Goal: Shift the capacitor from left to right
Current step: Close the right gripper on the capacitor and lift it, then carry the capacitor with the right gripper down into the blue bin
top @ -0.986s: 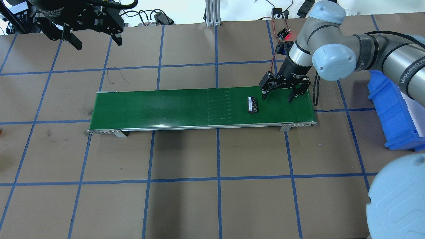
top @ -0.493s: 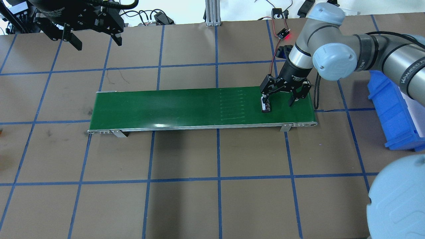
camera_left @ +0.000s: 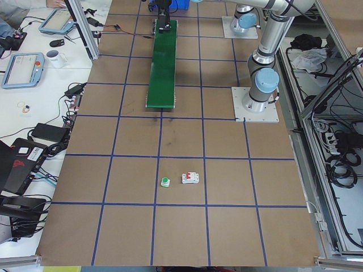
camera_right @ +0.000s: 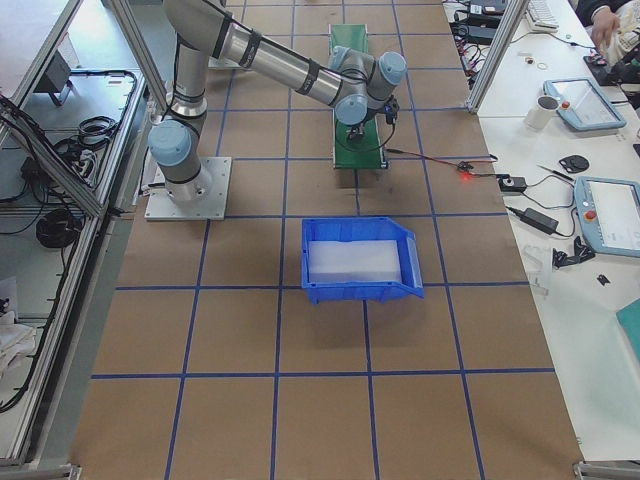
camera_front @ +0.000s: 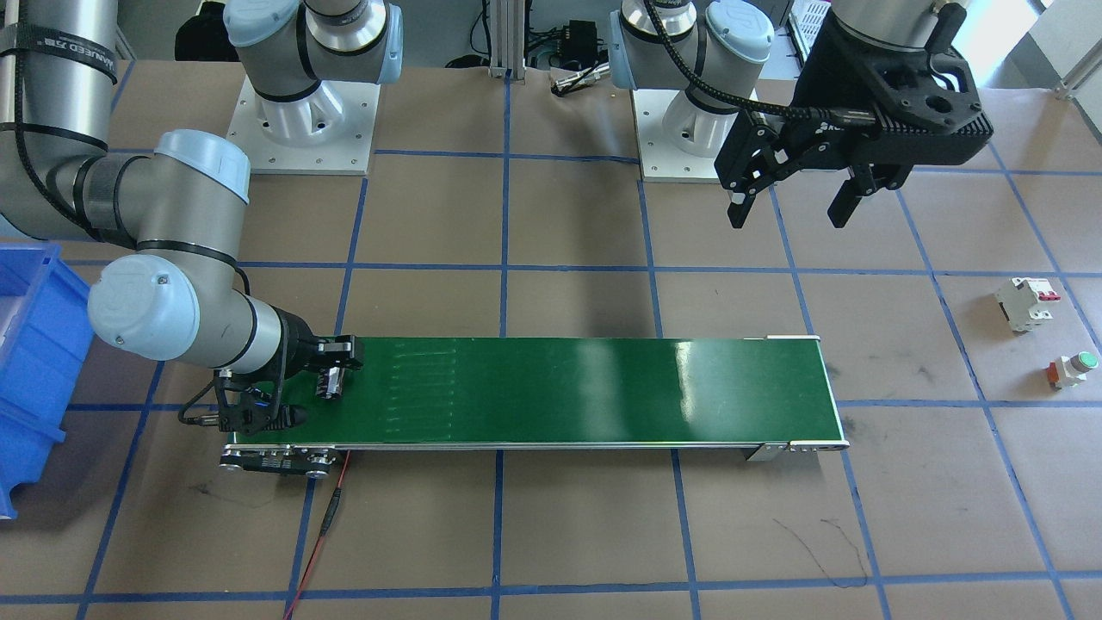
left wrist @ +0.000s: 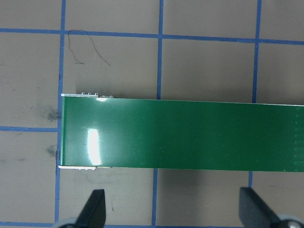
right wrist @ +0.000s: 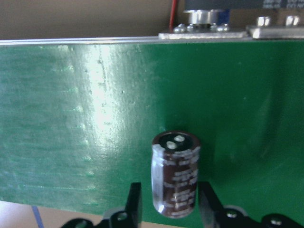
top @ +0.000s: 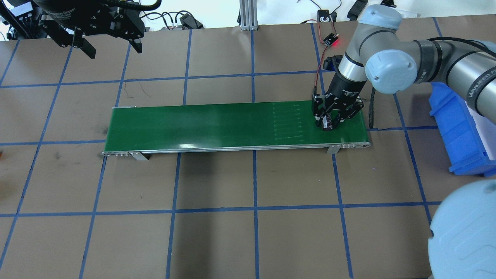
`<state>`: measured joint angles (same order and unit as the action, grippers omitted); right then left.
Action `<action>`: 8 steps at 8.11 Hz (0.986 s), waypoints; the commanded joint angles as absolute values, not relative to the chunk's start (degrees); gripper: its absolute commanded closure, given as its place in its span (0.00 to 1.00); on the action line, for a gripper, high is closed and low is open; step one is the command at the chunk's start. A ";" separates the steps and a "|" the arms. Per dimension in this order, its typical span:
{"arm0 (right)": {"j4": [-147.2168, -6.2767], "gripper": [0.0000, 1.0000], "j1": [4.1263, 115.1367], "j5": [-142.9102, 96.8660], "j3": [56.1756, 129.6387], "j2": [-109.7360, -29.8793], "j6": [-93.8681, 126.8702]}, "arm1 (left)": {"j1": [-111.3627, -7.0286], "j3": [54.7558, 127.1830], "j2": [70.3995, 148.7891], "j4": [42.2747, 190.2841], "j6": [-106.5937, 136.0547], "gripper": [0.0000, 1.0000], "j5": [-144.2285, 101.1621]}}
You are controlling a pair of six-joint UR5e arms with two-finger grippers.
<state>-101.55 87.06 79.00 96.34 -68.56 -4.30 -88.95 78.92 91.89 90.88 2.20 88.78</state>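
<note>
The capacitor (top: 327, 124) is a small black cylinder with a silvery end. It lies at the right end of the green conveyor belt (top: 213, 126). My right gripper (top: 329, 121) is down on the belt and closing on the capacitor. In the right wrist view the capacitor (right wrist: 175, 175) sits between the two fingers (right wrist: 134, 202). In the front-facing view the capacitor (camera_front: 330, 384) is in that gripper (camera_front: 331, 379) at the belt's left end. My left gripper (top: 110, 42) is open and empty, high over the back left of the table; it also shows in the left wrist view (left wrist: 173, 211).
A blue bin (top: 461, 131) stands right of the belt. A small sensor board with a red light (top: 330, 38) and its wires lie behind the belt's right end. A white breaker (camera_front: 1024, 303) and a green-topped push button (camera_front: 1072, 368) stand on the robot's far left.
The capacitor has moved right along the belt and in between the right gripper's fingers. The right gripper is closing on it. The left arm has not moved.
</note>
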 commanded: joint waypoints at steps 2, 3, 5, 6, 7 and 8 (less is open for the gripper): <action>-102.13 1.00 84.91 89.10 95.54 -68.82 -6.15 | -88.95 78.84 91.76 90.88 2.20 0.00 88.77; -102.04 1.00 84.38 89.56 95.36 -69.34 -6.67 | -88.95 78.75 91.76 90.88 2.20 0.00 88.77; -99.16 1.00 83.33 95.23 93.61 -74.06 -8.08 | -88.95 78.66 92.54 90.44 2.72 0.00 88.42; -97.57 1.00 81.15 95.88 93.34 -76.61 -12.09 | -88.95 78.75 92.11 90.44 2.64 0.00 88.42; -95.30 1.00 75.73 96.06 93.34 -79.34 -18.74 | -88.95 78.84 91.85 90.44 2.55 0.00 88.42; -94.66 1.00 69.24 96.24 93.34 -80.24 -26.38 | -88.95 78.84 91.76 90.44 2.46 0.00 88.42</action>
<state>-97.08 78.93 95.40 93.50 -77.02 -14.53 -88.94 78.78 92.01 90.47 2.57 88.44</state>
